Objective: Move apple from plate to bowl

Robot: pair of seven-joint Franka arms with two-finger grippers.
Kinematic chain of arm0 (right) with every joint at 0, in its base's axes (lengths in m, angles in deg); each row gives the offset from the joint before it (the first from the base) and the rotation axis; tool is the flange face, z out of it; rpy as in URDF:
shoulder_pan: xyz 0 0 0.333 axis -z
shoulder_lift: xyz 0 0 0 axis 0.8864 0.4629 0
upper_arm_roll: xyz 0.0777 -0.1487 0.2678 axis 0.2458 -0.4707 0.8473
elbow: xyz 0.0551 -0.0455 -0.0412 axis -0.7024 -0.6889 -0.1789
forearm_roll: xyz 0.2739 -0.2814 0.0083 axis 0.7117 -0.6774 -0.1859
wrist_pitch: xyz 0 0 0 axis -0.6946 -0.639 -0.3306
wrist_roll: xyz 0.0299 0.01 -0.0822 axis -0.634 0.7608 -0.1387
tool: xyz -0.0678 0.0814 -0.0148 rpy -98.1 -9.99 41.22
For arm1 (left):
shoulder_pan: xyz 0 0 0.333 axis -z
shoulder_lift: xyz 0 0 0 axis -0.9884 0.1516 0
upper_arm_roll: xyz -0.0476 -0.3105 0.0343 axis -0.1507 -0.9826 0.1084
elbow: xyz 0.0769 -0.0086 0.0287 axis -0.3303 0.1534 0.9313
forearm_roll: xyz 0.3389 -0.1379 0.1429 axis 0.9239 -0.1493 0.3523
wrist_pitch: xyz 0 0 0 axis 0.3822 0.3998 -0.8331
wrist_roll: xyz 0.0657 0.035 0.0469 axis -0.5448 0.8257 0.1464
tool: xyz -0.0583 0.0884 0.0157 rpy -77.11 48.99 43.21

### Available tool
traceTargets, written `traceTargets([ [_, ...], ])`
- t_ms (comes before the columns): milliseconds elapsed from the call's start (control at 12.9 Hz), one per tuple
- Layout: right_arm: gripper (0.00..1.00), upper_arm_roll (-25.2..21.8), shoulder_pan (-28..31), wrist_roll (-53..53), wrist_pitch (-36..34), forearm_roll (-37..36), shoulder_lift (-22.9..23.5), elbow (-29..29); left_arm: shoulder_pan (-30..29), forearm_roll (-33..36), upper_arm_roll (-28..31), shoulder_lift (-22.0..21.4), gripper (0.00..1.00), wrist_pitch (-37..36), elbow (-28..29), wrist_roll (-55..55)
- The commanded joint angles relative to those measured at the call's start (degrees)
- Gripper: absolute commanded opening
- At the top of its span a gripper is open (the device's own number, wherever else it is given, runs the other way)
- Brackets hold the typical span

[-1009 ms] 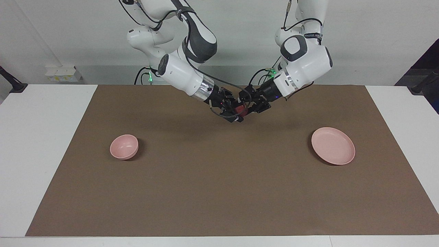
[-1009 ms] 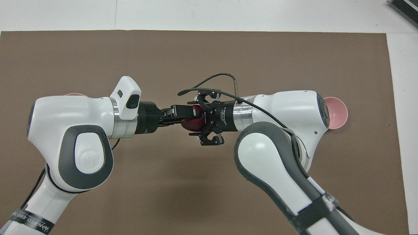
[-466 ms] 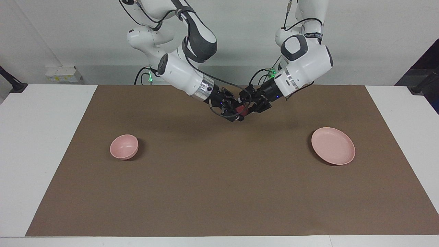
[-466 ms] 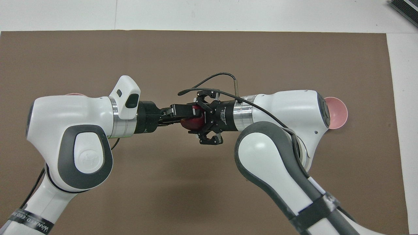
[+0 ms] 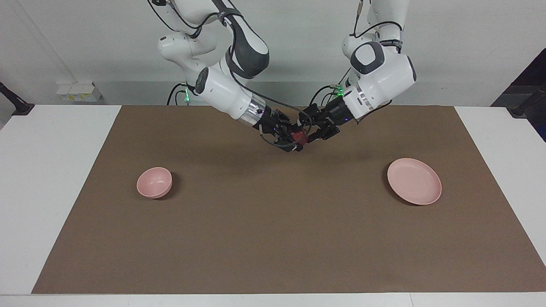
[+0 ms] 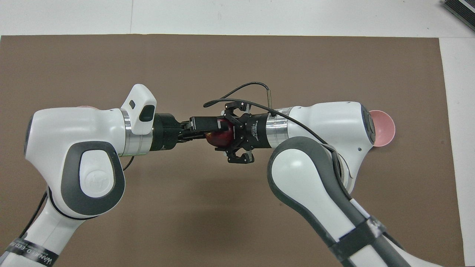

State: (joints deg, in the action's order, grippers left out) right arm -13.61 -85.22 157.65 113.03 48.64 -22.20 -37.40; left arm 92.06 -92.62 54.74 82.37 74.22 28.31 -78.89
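Note:
The dark red apple [image 5: 300, 137] hangs in the air over the middle of the mat, between my two grippers, which meet tip to tip. My right gripper [image 5: 294, 139] is closed around it from the bowl's end. My left gripper [image 5: 305, 134] is against the apple from the plate's end. In the overhead view the apple [image 6: 219, 139] shows between the right gripper [image 6: 229, 135] and the left gripper [image 6: 215, 128]. The pink plate [image 5: 414, 181] lies empty toward the left arm's end. The pink bowl [image 5: 154, 182] stands empty toward the right arm's end; its rim [image 6: 384, 128] shows past the right arm.
A brown mat [image 5: 273, 238] covers most of the white table. In the overhead view the two arms hide most of the plate and part of the bowl. A loose black cable [image 6: 237, 94] arcs over the right gripper.
The left arm has drawn back slightly toward its own end and lifted a little. The apple and the right gripper have stayed almost in place.

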Motion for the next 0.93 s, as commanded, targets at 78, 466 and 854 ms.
traceTargets([
  [78, 0.0, 0.3, 0.7, -1.2, -0.1, 0.2, 0.3, 0.4, -0.1, 2.8, 0.6, -1.4, 1.0, -1.3, -0.1, -0.5],
  [466, 0.0, 0.0, 4.9, -0.9, -6.8, -5.6, -0.1, 0.4, -3.2, 18.0, 0.6, -1.1, 1.0, -2.1, -0.2, -0.5],
  [854, 0.0, -0.1, 7.7, 0.2, -9.4, -22.5, -1.5, 0.3, -9.9, 36.7, 0.6, -0.9, 1.0, -7.9, -0.8, 0.0],
])
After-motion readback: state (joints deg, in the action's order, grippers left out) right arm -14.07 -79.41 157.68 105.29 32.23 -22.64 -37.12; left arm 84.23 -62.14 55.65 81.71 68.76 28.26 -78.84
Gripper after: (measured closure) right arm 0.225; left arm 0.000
